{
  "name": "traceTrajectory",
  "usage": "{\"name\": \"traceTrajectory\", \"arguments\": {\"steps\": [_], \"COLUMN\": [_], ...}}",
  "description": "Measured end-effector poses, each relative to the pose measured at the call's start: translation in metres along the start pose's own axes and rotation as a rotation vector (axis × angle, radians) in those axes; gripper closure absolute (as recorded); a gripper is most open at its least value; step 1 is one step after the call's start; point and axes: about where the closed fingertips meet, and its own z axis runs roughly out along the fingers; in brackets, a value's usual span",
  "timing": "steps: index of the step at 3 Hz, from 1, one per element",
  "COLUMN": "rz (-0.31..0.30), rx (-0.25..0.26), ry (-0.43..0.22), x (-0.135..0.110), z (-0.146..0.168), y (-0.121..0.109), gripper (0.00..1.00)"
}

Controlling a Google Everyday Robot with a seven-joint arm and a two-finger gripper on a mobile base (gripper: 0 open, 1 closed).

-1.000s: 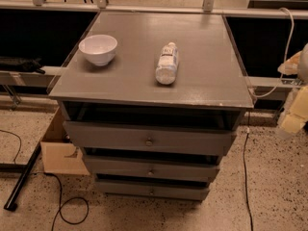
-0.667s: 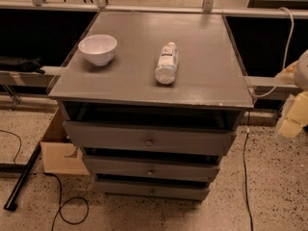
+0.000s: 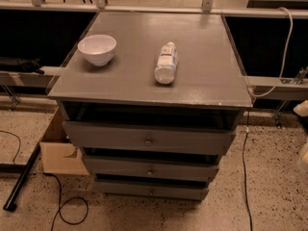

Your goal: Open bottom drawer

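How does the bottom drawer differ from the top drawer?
The bottom drawer only looks smaller than the top drawer because it is farther from the camera. It sits by the floor; the top drawer sits under the tabletop. Both are grey, knob centred. The claw is at the right edge, touching neither.

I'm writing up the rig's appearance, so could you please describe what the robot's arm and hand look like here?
Only slivers show at the right edge, beside the cabinet: two smooth, rounded, cream-white shells. The upper is a finger of the hand. The lower is probably part of the hand too. No markings or cables of their own are visible on them.
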Motion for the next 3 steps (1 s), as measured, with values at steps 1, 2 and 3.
{"name": "traceTrajectory", "arguments": {"steps": [1,2,3], "rz": [0.006,0.006,0.014], "rx": [-0.033,-0.033,-0.068], "ry": [-0.047,-0.047,-0.095], "x": [0.016,0.016,0.022], "z": [-0.006,-0.006,0.005], "y": [0.023,0.023,0.023], "gripper": [0.0,0.0,0.0]}}
